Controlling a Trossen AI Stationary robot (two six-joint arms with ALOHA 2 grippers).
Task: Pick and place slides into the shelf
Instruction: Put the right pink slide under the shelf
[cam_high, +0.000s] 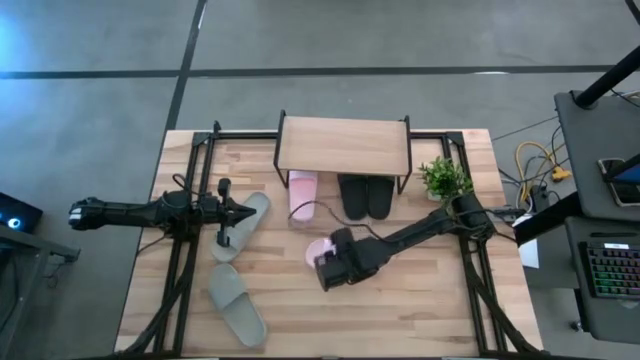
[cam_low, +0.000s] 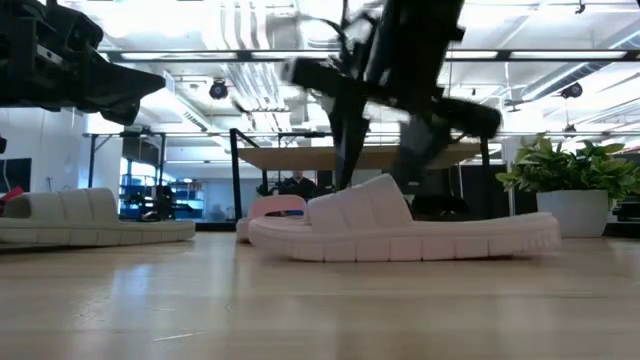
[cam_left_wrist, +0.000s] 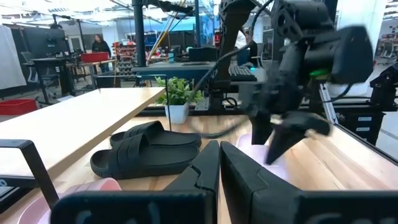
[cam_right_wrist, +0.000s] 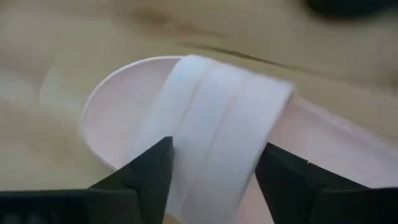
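A pale pink slide (cam_high: 318, 250) lies flat on the table in front of the shelf (cam_high: 343, 146). My right gripper (cam_right_wrist: 217, 149) hangs over it, open, one finger on either side of its wide strap (cam_right_wrist: 224, 106). The other pink slide (cam_high: 303, 192) and the black pair (cam_high: 365, 196) sit on the table under the shelf's plank. One grey-green slide (cam_high: 247, 222) lies beneath my left gripper (cam_high: 236, 213), which is shut (cam_left_wrist: 219, 163) and hovers above it. The second grey-green slide (cam_high: 237, 305) rests near the table's near edge. My right gripper comes from above, pointing down, its fingers (cam_right_wrist: 155, 168) lying across the pink slide at the two edges of the strap (cam_right_wrist: 186, 124). I cannot tell whether they touch it. The slide's sole lies flat on the table (cam_low: 400, 238).
A potted plant (cam_high: 444, 180) stands at the shelf's right end, close to the right arm. The shelf's thin black legs (cam_high: 279, 160) frame the slots under the plank. A cable (cam_high: 320, 210) loops above the table between the pink slides. Bare wood lies near the near right corner (cam_high: 420, 310).
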